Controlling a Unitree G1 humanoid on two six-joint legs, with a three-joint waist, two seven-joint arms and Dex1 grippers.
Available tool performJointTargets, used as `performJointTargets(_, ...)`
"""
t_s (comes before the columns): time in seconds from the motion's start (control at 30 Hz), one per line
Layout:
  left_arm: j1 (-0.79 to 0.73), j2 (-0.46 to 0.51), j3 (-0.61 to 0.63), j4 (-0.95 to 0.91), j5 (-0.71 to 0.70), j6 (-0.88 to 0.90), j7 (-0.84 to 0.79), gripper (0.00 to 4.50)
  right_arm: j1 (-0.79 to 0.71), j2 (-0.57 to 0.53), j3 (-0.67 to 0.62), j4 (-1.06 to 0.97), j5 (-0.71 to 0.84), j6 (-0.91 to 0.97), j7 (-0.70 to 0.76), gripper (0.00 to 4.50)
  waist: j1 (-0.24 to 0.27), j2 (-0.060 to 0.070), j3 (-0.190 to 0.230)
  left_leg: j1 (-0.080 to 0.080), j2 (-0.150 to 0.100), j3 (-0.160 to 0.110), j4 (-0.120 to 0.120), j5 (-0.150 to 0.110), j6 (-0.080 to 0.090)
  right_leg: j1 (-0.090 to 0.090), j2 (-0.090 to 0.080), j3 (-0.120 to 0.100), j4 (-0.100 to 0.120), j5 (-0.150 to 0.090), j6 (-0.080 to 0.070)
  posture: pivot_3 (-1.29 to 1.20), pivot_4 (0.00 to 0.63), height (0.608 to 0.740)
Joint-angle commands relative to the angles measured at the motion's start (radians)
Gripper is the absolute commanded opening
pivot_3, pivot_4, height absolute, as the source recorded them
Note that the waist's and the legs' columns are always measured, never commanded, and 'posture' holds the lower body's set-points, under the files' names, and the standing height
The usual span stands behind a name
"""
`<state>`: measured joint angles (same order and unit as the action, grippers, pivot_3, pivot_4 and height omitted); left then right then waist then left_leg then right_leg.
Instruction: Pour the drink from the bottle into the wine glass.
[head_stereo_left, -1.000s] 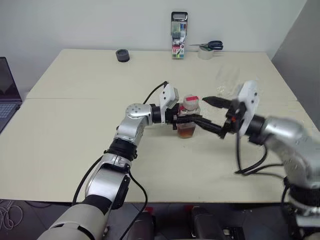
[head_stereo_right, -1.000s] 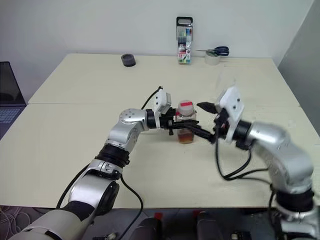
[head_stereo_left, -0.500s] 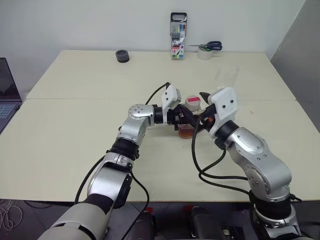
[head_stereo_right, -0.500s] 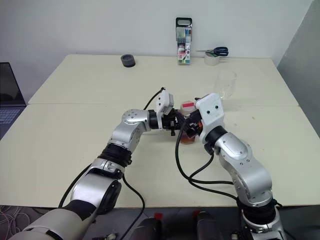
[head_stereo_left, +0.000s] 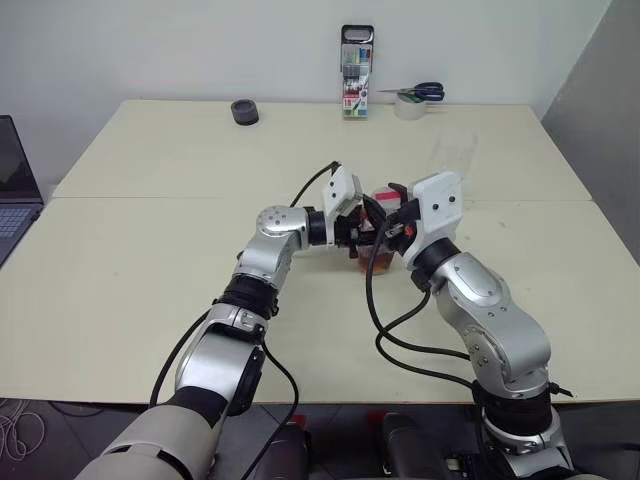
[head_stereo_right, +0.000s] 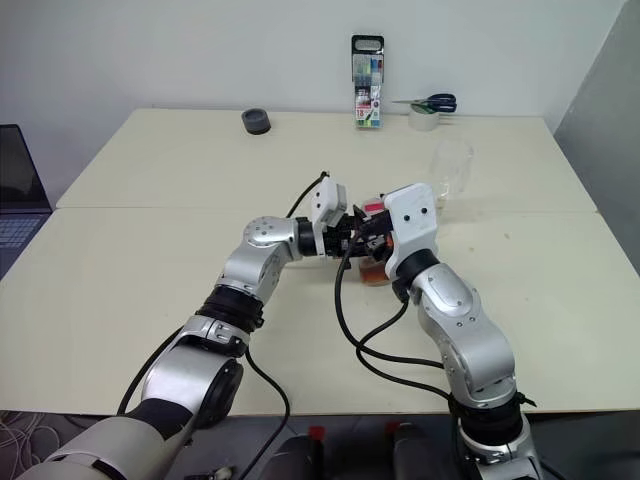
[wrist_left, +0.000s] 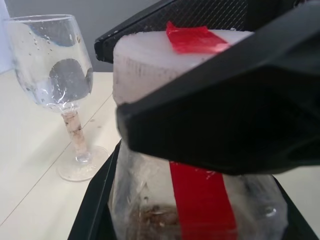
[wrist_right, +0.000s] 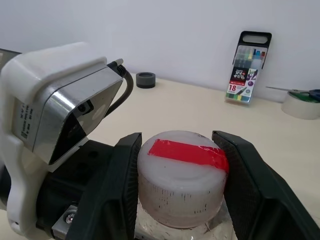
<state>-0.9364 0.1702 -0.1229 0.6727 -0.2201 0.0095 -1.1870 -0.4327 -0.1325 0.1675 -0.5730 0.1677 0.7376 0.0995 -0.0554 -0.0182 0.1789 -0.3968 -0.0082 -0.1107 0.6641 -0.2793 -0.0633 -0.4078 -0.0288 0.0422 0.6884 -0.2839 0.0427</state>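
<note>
Bottle (wrist_right: 181, 180) upright near the middle of the cream surface (head_stereo_left: 150, 290), with a little amber drink (head_stereo_left: 372, 264) at its base. Left tool (head_stereo_left: 362, 236) clamped shut on the bottle's body. Right tool (wrist_right: 182, 175) with one black finger (wrist_right: 116, 190) on each side of the white-and-red cap (wrist_right: 182, 162), pressed against it. Wine glass (wrist_left: 55, 70) upright and apart, between the bottle and the surface's far right corner. Marker-pen case (head_stereo_left: 357, 73), scissors (head_stereo_left: 420, 91) and tape roll (head_stereo_left: 410, 106) along the far edge.

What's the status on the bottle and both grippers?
Left gripper shut on small clear plastic bottle. Right gripper clamped on its white-and-red cap. Clear stemmed wine glass upright, apart. Nothing in the way.
</note>
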Motion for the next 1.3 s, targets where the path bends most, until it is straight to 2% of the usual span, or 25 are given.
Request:
performJointTargets(0.03, -0.015, 0.004, 0.0, -0.036, 0.0, -0.008, -0.007, 1.74, 0.0, -0.028, -0.009, -0.037, 0.009, -0.039, 0.051, 1.92, 0.0, 0.0, 0.0, 0.0, 0.0, 0.0, 0.0, 0.0, 0.0, 0.0, 0.0, 0.0, 0.0, 0.0, 0.0, 0.0, 0.15, 0.74)
performJointTargets(0.1, -0.015, 0.006, -0.001, -0.036, -0.001, -0.005, -0.014, 1.74, -0.001, -0.066, -0.004, -0.039, 0.061, -0.049, 0.144, 1.92, 0.0, 0.0, 0.0, 0.0, 0.0, 0.0, 0.0, 0.0, 0.0, 0.0, 0.0, 0.0, 0.0, 0.0, 0.0, 0.0, 0.15, 0.74)
performJointTargets(0.2, -0.035, 0.02, -0.005, -0.024, -0.007, 0.001, -0.063, 1.74, -0.078, -0.301, -0.032, 0.082, 0.231, -0.077, 0.588, 1.92, 0.001, 0.0, 0.0, 0.0, -0.001, 0.0, 0.0, -0.002, 0.003, 0.001, 0.0, 0.0, -0.001, 0.0, 0.0, 0.0, 0.15, 0.74)
performJointTargets(0.23, -0.04, 0.022, -0.007, -0.022, -0.008, 0.0, -0.077, 1.74, -0.105, -0.364, -0.035, 0.134, 0.256, -0.088, 0.686, 1.92, 0.001, 0.0, 0.001, 0.0, -0.001, 0.001, 0.001, -0.002, 0.003, 0.002, -0.001, 0.0, -0.002, 0.0, 0.0, 0.0, 0.15, 0.74)
performJointTargets(0.3, -0.052, 0.027, -0.006, -0.015, -0.011, -0.002, -0.094, 1.74, -0.193, -0.428, -0.056, 0.262, 0.305, -0.072, 0.796, 1.92, -0.002, 0.0, 0.001, 0.002, 0.0, 0.001, 0.0, -0.002, 0.004, 0.004, 0.001, 0.0, -0.005, 0.0, 0.001, 0.0, 0.15, 0.74)
performJointTargets(0.37, -0.062, 0.031, -0.001, -0.008, -0.013, -0.004, -0.097, 1.74, -0.271, -0.444, -0.073, 0.358, 0.336, -0.048, 0.839, 1.92, -0.005, 0.0, 0.001, 0.002, 0.001, 0.0, -0.001, -0.002, 0.004, 0.003, 0.002, 0.0, -0.005, 0.0, 0.001, 0.0, 0.15, 0.74)
performJointTargets(0.47, -0.07, 0.031, 0.004, 0.001, -0.013, -0.006, -0.094, 1.71, -0.318, -0.448, -0.087, 0.414, 0.341, -0.052, 0.862, 1.92, -0.008, 0.0, 0.001, 0.002, 0.002, 0.0, -0.002, -0.002, 0.004, 0.002, 0.003, 0.0, -0.004, 0.0, 0.0, 0.0, 0.15, 0.74)
performJointTargets(0.6, -0.065, 0.032, 0.005, -0.007, -0.017, -0.004, -0.089, 1.71, -0.29, -0.445, -0.122, 0.366, 0.344, -0.057, 0.819, 3.23, -0.005, 0.0, 0.001, 0.0, 0.001, 0.0, -0.002, -0.002, 0.003, 0.001, 0.001, 0.0, -0.004, 0.0, 0.0, 0.0, 0.15, 0.74)
performJointTargets(0.7, -0.056, 0.033, 0.006, -0.017, -0.02, 0.0, -0.09, 1.71, -0.24, -0.46, -0.167, 0.249, 0.381, -0.003, 0.768, 4.24, -0.001, 0.0, 0.001, -0.001, 0.0, 0.0, -0.001, -0.002, 0.003, 0.001, -0.001, 0.0, -0.005, 0.0, 0.0, 0.0, 0.15, 0.74)
performJointTargets(0.83, -0.053, 0.032, 0.009, -0.016, -0.021, -0.002, -0.09, 1.71, -0.168, -0.453, -0.211, 0.105, 0.426, 0.057, 0.686, 4.26, 0.005, 0.0, 0.001, -0.002, 0.0, -0.001, 0.0, -0.002, 0.003, 0.001, -0.001, -0.001, -0.005, 0.0, 0.001, 0.0, 0.15, 0.74)
performJointTargets(0.93, -0.05, 0.028, 0.008, -0.017, -0.022, -0.001, -0.091, 1.71, -0.129, -0.412, -0.189, 0.065, 0.36, 0.025, 0.582, 4.26, 0.005, 0.0, 0.0, -0.002, 0.0, 0.0, 0.0, -0.002, 0.003, 0.001, -0.001, -0.001, -0.005, 0.0, 0.001, 0.0, 0.15, 0.74)
performJointTargets(1.1, -0.047, 0.019, 0.004, -0.021, -0.022, 0.003, -0.096, 1.69, -0.131, -0.367, -0.158, 0.081, 0.297, -0.017, 0.503, 4.26, 0.0, 0.0, 0.0, -0.001, 0.0, 0.0, 0.0, -0.002, 0.003, 0.001, 0.0, 0.0, -0.004, 0.0, 0.001, 0.0, 0.15, 0.74)
performJointTargets(1.3, -0.044, 0.016, 0.0, -0.031, -0.02, 0.006, -0.099, 1.69, -0.155, -0.339, -0.172, 0.126, 0.29, -0.033, 0.47, 4.26, -0.001, 0.0, 0.0, -0.001, 0.0, 0.0, 0.0, -0.001, 0.003, 0.001, 0.0, 0.0, -0.004, 0.0, 0.001, 0.0, 0.15, 0.74)
